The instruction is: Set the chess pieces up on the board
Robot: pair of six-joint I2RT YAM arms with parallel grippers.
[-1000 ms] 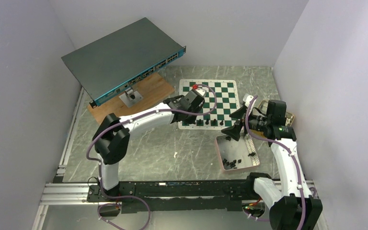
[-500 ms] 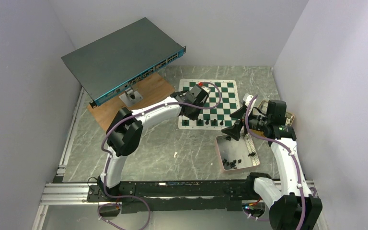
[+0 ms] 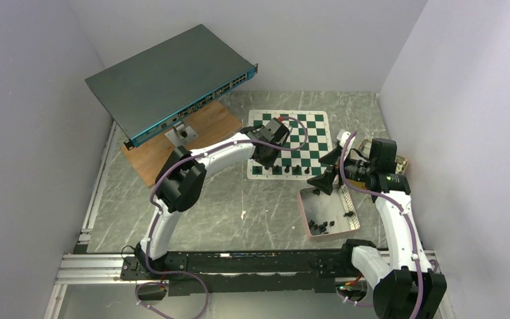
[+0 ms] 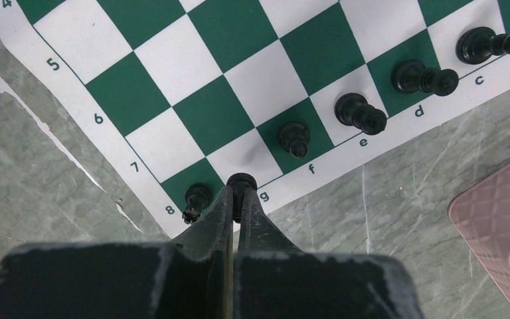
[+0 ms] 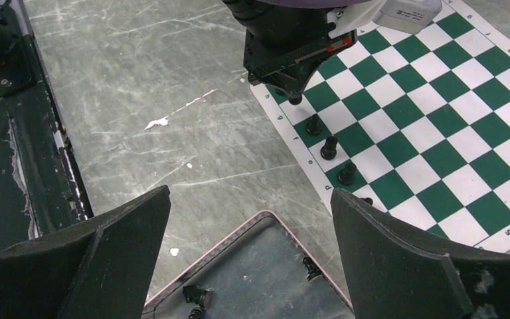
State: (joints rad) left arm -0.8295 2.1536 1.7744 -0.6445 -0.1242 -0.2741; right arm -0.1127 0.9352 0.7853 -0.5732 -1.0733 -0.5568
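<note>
The green and white board (image 3: 305,133) lies at the table's middle back. Several black chess pieces (image 4: 358,113) stand in its near row, one on the corner square (image 4: 197,197). My left gripper (image 4: 241,193) is shut on a black chess piece (image 4: 241,181) over the g square of that row; I cannot tell whether it touches the board. The left gripper also shows in the top view (image 3: 263,159). My right gripper (image 5: 250,199) is open and empty above the tray's (image 5: 239,229) far corner. Loose pieces (image 5: 196,294) lie in the tray.
A grey network switch (image 3: 172,83) leans on a stand over a wooden board (image 3: 206,126) at the back left. The pink-rimmed tray (image 3: 303,212) lies right of centre, just near the chess board. White walls close in on both sides.
My left arm's elbow has swung right and forward, and its gripper has settled lower over the board's near left corner with the piece. The right arm has not moved.
</note>
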